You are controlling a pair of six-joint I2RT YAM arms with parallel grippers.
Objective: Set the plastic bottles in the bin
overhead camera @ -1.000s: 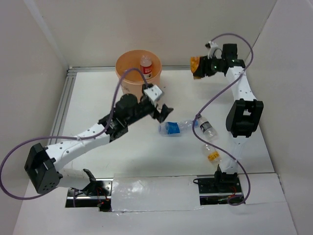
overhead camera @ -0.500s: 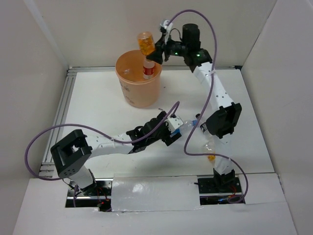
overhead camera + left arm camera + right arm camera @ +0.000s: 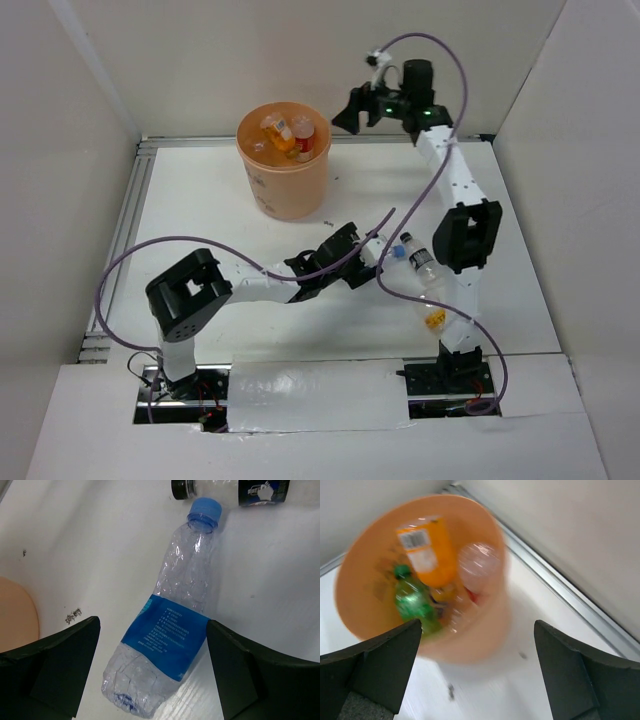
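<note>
The tabletop [image 3: 200, 220] carries the bin [image 3: 285, 195] at its far side, with open surface on the bin's near and right sides. The right end effector [image 3: 350, 112] hangs above and to the right of the bin's rim, jaws wide and empty; its blurred wrist view shows an orange bottle [image 3: 427, 550], a green bottle [image 3: 415, 602] and a red-labelled bottle [image 3: 477, 562] inside. The left end effector [image 3: 152, 626], near-right of the bin and well apart from it, is the nearer one: its jaws stand wide, straddling the blue-labelled bottle [image 3: 186, 580]. This bottle lies flat, its long axis roughly square to the jaw line and its cap pointing away from the bin, just beside the black-capped bottle [image 3: 420, 258]. Closing should clear that neighbour. A yellow-labelled bottle [image 3: 435, 318] lies farther from the bin.
</note>
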